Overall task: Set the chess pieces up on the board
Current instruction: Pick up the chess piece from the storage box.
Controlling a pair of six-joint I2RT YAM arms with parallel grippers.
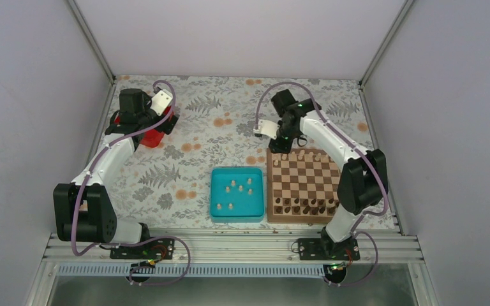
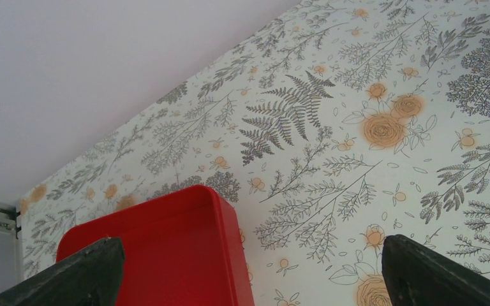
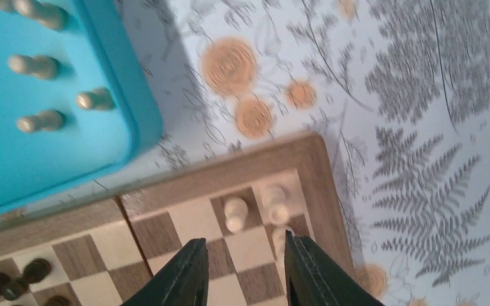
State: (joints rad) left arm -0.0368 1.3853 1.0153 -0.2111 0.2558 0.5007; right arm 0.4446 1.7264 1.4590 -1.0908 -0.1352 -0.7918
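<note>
Flowers and ferns cover the tablecloth [image 1: 230, 127] all over the table. Far off at 10 o'clock on the table, the left claw [image 2: 250, 255] hangs above a red box [image 2: 159, 248]. Its two fingers are spread wide and hold nothing.

Near the middle, at about 6 o'clock, sits the teal tray [image 1: 215, 191]. Some pale chess pieces [image 1: 240, 188] wait inside it. They look to be standing up, with their long side pointing to the ceiling.

Just beside the tray, at 3 o'clock from it, lies the board [image 1: 303, 175]. Dark chessmen [image 1: 306, 205] fill its near row. A few pale ones stand in its far row.

The right claw [image 3: 245, 245] hovers over the far left corner of the board, at 11 o'clock on it. Its fingers are a little way apart, and only a board square shows in the gap. So it holds nothing. Two pale pieces stand on the corner squares just past its tips, and one more sits tight against one finger.

From this claw, the pieces in the tray lie at about 7 o'clock, close by. The left claw is well away from them. So I think the right arm is the one to fetch the next piece. It would need to swing back toward 7 o'clock and come straight down over one piece.
</note>
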